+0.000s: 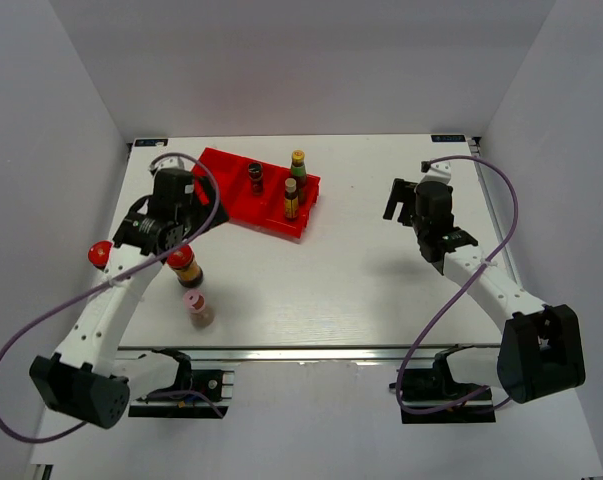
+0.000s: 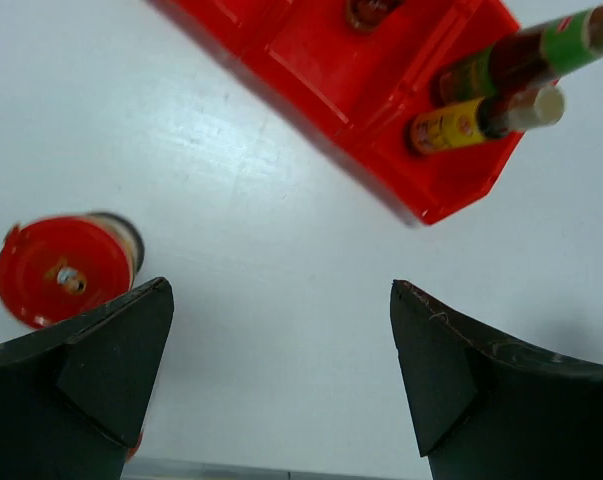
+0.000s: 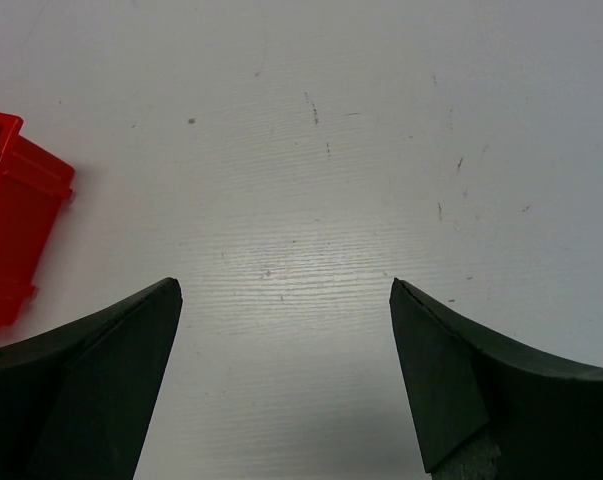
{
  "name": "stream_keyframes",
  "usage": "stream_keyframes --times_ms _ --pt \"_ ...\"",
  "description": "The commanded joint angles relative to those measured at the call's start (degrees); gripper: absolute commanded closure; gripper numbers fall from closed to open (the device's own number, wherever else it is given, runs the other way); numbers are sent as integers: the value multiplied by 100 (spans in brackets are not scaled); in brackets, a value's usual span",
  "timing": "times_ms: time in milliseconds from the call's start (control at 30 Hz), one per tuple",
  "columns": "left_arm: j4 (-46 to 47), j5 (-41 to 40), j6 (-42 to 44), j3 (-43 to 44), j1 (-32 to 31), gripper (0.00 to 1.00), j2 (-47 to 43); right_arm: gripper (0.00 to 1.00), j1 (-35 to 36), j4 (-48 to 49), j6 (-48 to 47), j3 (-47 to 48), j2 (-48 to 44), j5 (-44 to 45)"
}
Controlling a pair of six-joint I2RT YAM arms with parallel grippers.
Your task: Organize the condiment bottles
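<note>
We see the left gripper [image 2: 281, 305], jaws apart and empty, over the white table [image 2: 231, 180]. A squat red-lidded brown jar [image 2: 66, 268] stands beside one finger. Beyond it, the red three-compartment plastic tray [image 2: 321, 70] holds the green-labelled bottle [image 2: 541, 45], the yellow-labelled dark bottle [image 2: 451, 128] and the dark-capped bottle [image 1: 256, 177]. The pink-capped pale bottle [image 1: 196, 306] stands on the table near the jar. The right gripper [image 3: 281, 300], jaws likewise apart, holds nothing.
</note>
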Motion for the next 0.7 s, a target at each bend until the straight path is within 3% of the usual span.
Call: stream_keyframes --times_ms 0,133,233,333,500,667 --pt "-746 103 -266 -436 -23 2 -482 11 -18 252 38 55 26 9" --pt "-1528 210 -204 -596 -23 2 -887 11 -18 287 46 2 -70 -61" --pt "-2178 -158 -484 -666 -23 2 -1142 11 -18 313 46 -42 -149 0" --pt "-3101 -993 -1415 -779 -23 2 -1239 11 -18 322 55 -60 -176 53" --pt "-2751 -380 -1759 -1579 -32 2 -1450 11 -18 269 81 -7 -106 150" --pt "-2436 -424 -1944 -2045 -23 2 -1362 11 -18 278 90 -7 -88 194"
